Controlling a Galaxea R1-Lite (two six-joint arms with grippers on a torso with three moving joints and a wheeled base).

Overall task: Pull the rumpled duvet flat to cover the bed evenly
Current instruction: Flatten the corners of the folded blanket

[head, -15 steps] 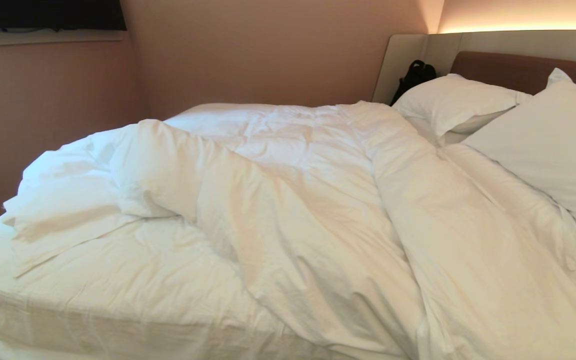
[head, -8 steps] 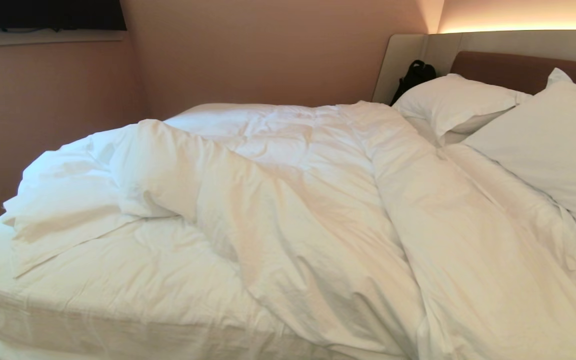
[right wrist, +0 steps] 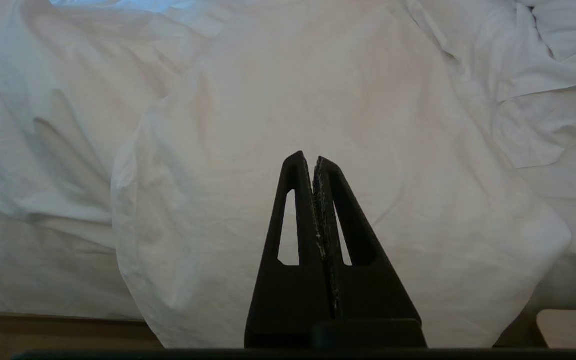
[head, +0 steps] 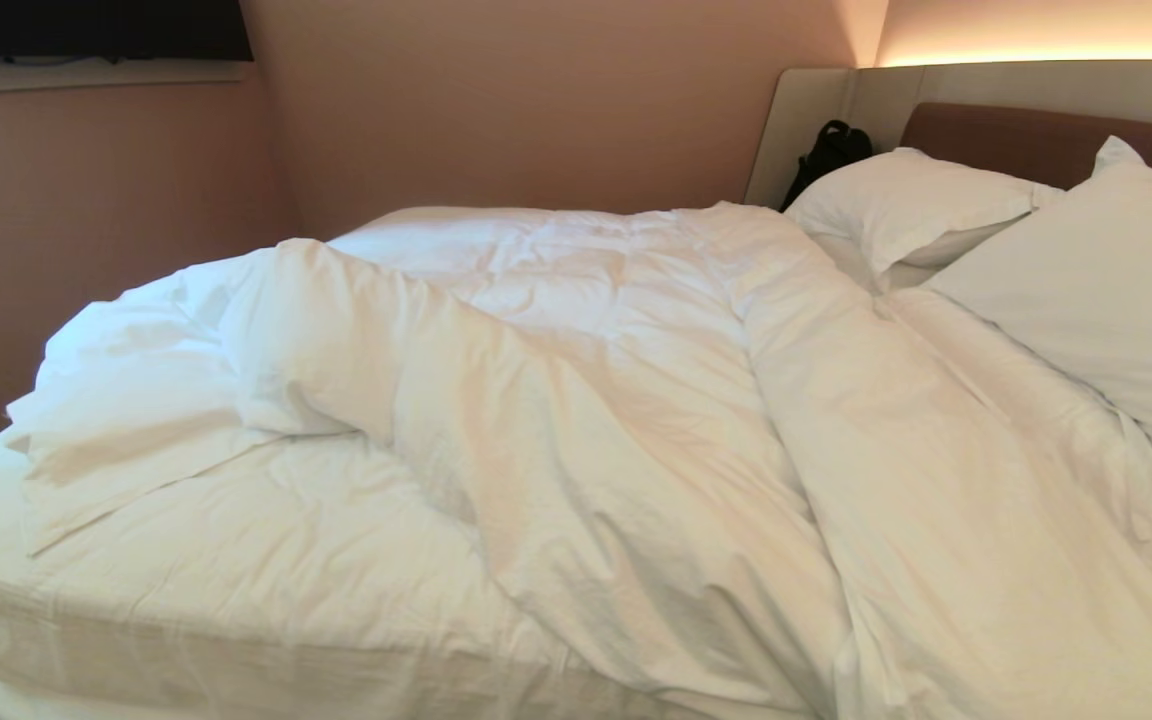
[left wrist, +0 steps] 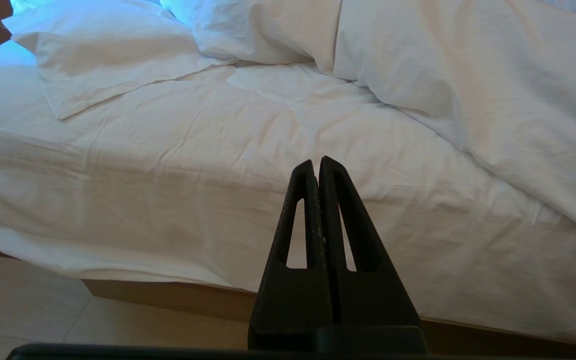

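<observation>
The left gripper [left wrist: 319, 162] hangs just off the near edge of the bed [left wrist: 168, 295], its two black fingers [left wrist: 300, 210] pressed together with nothing between them, aimed at the bare mattress sheet [left wrist: 178, 150] that wraps the bed's corner. Below that sheet the brown base plinth [left wrist: 168, 296] meets a pale tiled floor [left wrist: 33, 320].

The right gripper [right wrist: 314, 159] also waits off the bed's near edge, fingers [right wrist: 293, 215] closed on nothing, pointing at a thick fold of the duvet [right wrist: 328, 100] that spills over the bed's side and hangs down towards the floor.

On the bed, in the head view, neither arm shows. The duvet [head: 636, 420] lies rumpled and bunched: it runs in a broad ridge across the bed from the far foot-end corner to the near edge, and covers the bed's middle and head-side part. The foot-end near corner of the bed is left uncovered, showing the mattress sheet [head: 236, 560]. A flat folded flap of the duvet [head: 126, 440] lies on the sheet at the foot end.

Towards the bed's head, two white pillows [head: 936, 205] rest against the headboard [head: 1036, 140], the nearer pillow [head: 1126, 290] partly lying over the duvet's edge. A black bag [head: 829, 150] sits in the corner beside the far pillow, against the beige panel. Beyond the bed's far side stands a pinkish wall [head: 536, 100], and a dark screen [head: 96, 28] hangs on the wall past the foot end.
</observation>
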